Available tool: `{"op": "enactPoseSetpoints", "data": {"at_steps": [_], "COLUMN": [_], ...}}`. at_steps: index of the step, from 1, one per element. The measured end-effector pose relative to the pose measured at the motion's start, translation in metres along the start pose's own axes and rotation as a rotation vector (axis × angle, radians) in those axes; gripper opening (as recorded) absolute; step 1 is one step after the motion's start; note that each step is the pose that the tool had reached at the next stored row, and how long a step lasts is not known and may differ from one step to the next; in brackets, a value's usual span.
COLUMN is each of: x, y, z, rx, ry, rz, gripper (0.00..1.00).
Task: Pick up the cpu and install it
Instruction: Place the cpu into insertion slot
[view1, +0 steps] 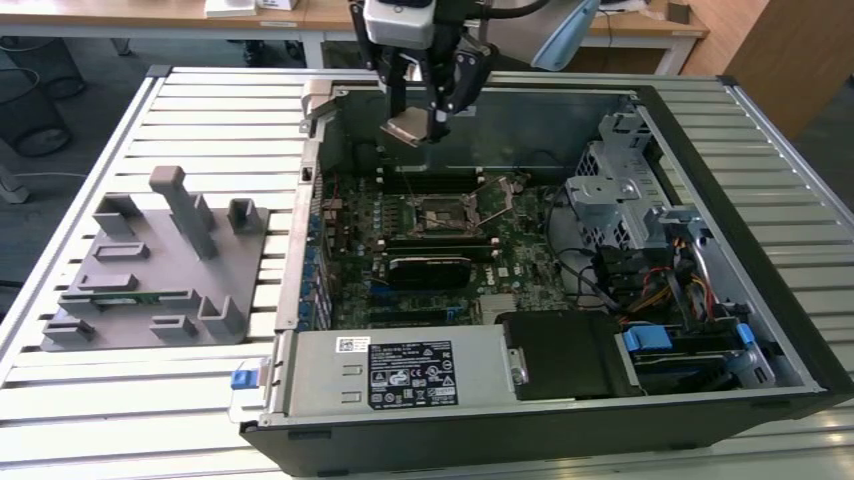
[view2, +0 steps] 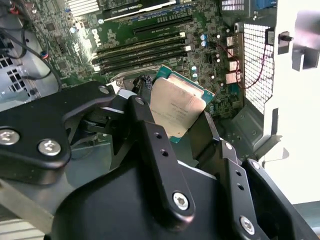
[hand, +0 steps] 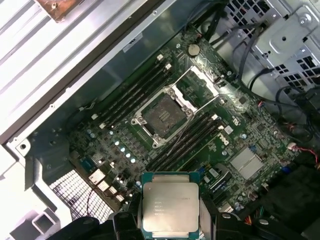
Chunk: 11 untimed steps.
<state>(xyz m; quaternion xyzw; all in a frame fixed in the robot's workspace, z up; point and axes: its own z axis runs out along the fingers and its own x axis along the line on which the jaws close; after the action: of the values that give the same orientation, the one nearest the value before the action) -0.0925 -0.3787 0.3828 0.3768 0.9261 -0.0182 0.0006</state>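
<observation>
Exterior view: gripper (view1: 416, 128) up over the far part of an open computer case (view1: 747, 200), closed down to the width of the cpu (view1: 404, 131) and pinching it by two opposite edges. Cpu in the air, tilted, well clear of the motherboard (view1: 400, 255); above the board's far side, slightly toward the exterior view's left of the socket (view1: 441, 214). In the second wrist view, cpu (view2: 177, 107) with silver-grey metal top showing, green rim around it, black fingers (view2: 150, 135) pressed against either side. In the first wrist view, same chip (hand: 170, 206) in the foreground, square socket (hand: 163, 115) beyond it on the board, uncovered, its metal frame (hand: 200, 82) swung open beside it, rows of black memory slots (hand: 135, 92) on both sides. Back in the exterior view: grey power supply (view1: 400, 375) at the case's near end, grey moulded fixture (view1: 147, 270) well apart at the exterior view's left, both case and fixture on a slatted table (view1: 200, 110).
</observation>
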Motion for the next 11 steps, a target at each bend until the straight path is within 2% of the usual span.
{"op": "enactPoseSetpoints", "data": {"at_steps": [11], "x": [0.0007], "y": [0.0007], "z": [0.002], "rx": [0.0023], "ry": [0.0053], "rz": [0.158], "gripper": [0.54]}}
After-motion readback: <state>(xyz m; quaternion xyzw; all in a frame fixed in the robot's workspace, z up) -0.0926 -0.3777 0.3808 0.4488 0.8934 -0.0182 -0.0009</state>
